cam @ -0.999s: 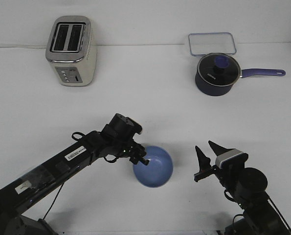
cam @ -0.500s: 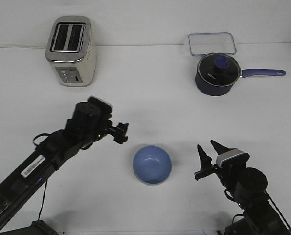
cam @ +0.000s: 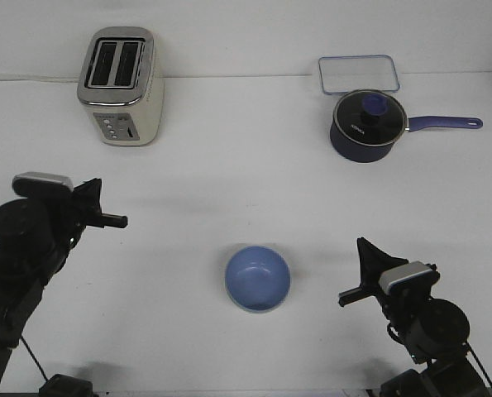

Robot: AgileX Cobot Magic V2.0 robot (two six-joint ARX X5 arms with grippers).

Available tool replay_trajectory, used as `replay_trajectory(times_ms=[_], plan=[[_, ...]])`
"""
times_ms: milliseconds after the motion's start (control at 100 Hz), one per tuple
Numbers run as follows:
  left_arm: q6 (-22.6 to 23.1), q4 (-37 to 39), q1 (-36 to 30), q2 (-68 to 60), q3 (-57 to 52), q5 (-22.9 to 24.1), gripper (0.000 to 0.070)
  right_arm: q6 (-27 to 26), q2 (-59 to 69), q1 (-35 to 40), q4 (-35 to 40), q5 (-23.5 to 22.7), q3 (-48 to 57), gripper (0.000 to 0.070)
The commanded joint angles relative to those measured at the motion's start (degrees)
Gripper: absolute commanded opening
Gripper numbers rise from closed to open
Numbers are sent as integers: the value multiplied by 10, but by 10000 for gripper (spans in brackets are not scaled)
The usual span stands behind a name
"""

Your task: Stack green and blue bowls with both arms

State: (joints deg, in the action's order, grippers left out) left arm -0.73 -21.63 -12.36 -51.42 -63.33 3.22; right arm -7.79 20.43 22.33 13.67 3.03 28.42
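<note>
The periwinkle blue bowl sits upright on the white table, near the front and centre. A thin pale edge shows under its front rim. No separate green bowl is in view, and I cannot tell whether it lies beneath the blue one. My left gripper is closed and empty, well to the left of the bowl and raised. My right gripper is closed and empty, a short way to the right of the bowl.
A cream toaster stands at the back left. A dark navy saucepan with a lid stands at the back right, its handle pointing right. A clear rectangular container lies behind it.
My left gripper let go of the blue bowl's rim and drew back far to the left. The bowl settled flat. My right gripper moved slightly down and to the right.
</note>
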Motion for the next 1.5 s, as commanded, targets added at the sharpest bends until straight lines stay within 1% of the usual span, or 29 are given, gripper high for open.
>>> replay_trajectory(times_ms=[0, 100, 170, 210, 270, 350, 500, 610, 1099, 1229, 1299, 1389, 1489], plan=[[18, 55, 7, 42, 59, 3, 14, 5, -24, 2, 1, 10, -2, 6], [18, 171, 23, 133, 188, 3, 14, 13, -69, 2, 1, 19, -9, 5], [16, 245, 32, 191, 269, 3, 13, 31, -93, 2, 1, 21, -11, 6], [13, 280, 36, 223, 308, 3, 13, 41, -100, 2, 1, 30, -11, 5], [13, 307, 42, 260, 345, 4, 13, 46, -104, 2, 0, 50, -11, 6], [12, 303, 47, 290, 360, 5, 13, 46, -105, 2, -1, 65, -11, 6], [12, 304, 49, 307, 360, 5, 15, 44, -107, 2, 4, 62, -11, 6], [12, 307, 49, 313, 360, 4, 15, 44, -107, 2, -6, 61, -11, 6], [12, 307, 49, 314, 360, 4, 15, 44, -107, 2, -8, 61, -11, 6], [31, 301, 55, 324, 365, 5, 14, 44, -107, 2, -8, 60, -11, 6], [31, 295, 69, 338, 384, 0, 14, 44, -107, 2, -8, 61, -11, 6], [31, 292, 86, 366, 432, -26, 14, 44, -107, 2, -8, 61, -11, 6], [12, 293, 104, 403, 495, -44, 15, 44, -107, 2, -8, 61, -11, 6]])
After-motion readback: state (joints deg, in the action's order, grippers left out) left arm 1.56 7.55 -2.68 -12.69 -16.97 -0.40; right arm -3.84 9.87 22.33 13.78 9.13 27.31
